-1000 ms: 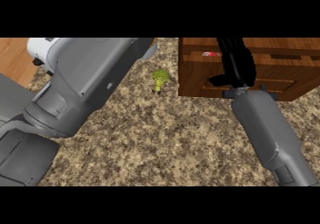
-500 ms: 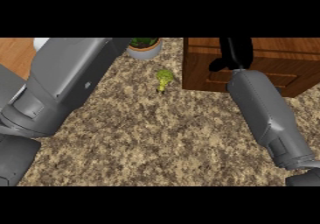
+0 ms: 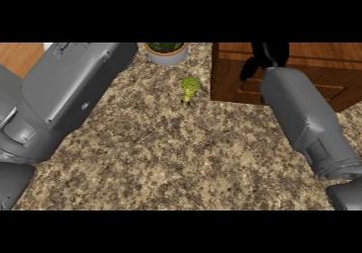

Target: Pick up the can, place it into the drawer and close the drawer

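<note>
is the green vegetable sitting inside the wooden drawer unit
No, the green vegetable lies on the speckled counter, just left of the wooden drawer unit and outside it.

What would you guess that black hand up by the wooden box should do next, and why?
Probably draw back from the drawer, which is already shut, though that is a guess. The right hand rests over the box's top edge with no can showing in it or on the counter. Only a small green vegetable and a potted plant sit nearby. I cannot tell whether the can lies inside.
</note>
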